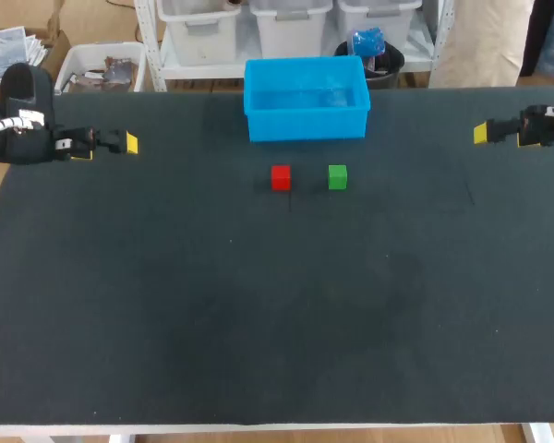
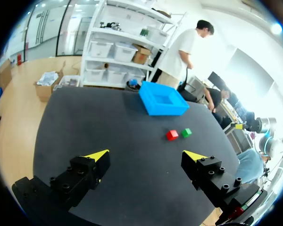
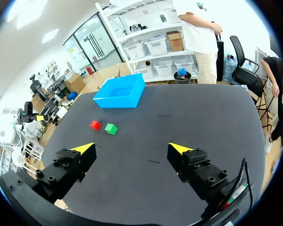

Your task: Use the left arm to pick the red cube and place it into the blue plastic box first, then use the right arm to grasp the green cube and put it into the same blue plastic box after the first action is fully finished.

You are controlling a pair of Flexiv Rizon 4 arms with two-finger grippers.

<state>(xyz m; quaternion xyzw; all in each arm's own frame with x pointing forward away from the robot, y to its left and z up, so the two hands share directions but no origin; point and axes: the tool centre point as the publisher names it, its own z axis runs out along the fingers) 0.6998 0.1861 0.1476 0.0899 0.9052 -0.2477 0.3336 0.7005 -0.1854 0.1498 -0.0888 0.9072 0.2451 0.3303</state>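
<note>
Left gripper (image 2: 146, 155) and right gripper (image 3: 132, 147) both splayed; small bright red cube (image 1: 281, 177) just beside green cube (image 1: 338, 177).

So the right hand (image 3: 131, 149) hangs above the dark desk (image 3: 203, 122), fingers spread (yellow tips well apart). Ahead, the red cube (image 3: 95, 125) and green cube (image 3: 111, 128) sit just beside each other, with the blue box (image 3: 117, 100) beyond them.

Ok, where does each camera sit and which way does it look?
Head view: above and behind, looking down on the table; left claw and right claw show at the sides.
Left wrist view: on that wrist, looking across the table past its open claw.
Right wrist view: the same from the opposite side, own claw open.
All three share red cube, green cube, blue box.
</note>
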